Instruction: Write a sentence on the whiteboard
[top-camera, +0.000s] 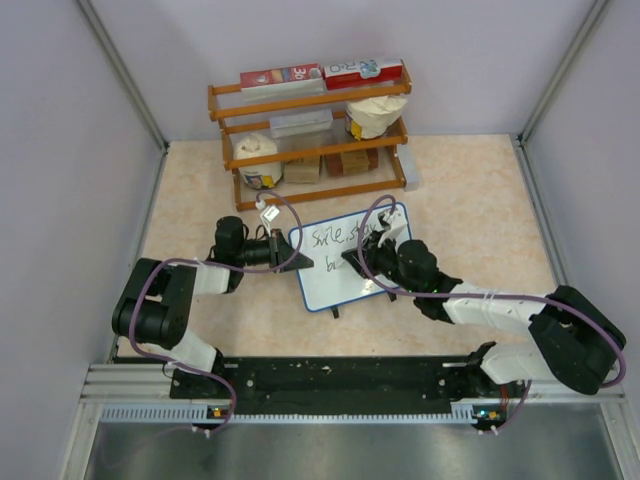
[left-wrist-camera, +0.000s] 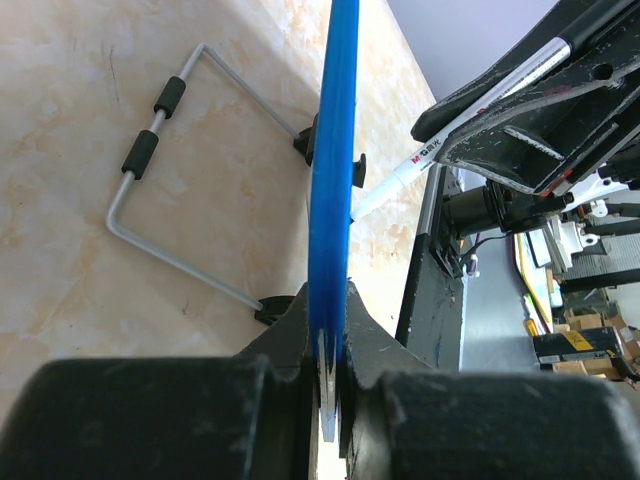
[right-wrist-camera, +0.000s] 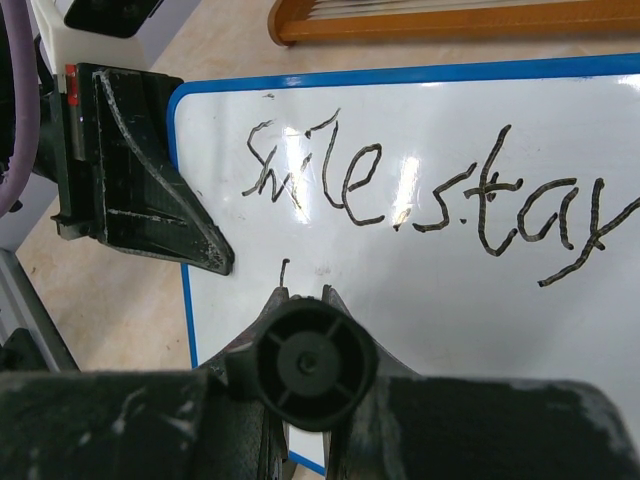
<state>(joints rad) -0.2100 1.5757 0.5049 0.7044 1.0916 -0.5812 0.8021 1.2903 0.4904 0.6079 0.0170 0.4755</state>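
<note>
So the left gripper (left-wrist-camera: 328, 352) pinched the whiteboard (left-wrist-camera: 335, 150) edge, left side; right gripper (right-wrist-camera: 304, 296) clamped a marker (right-wrist-camera: 312, 365) under the sentence (right-wrist-camera: 420, 190).

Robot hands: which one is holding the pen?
The right gripper: the marker sits between its fingers, pointing at the whiteboard. The left gripper has no pen and only pinches the board's blue edge.
</note>
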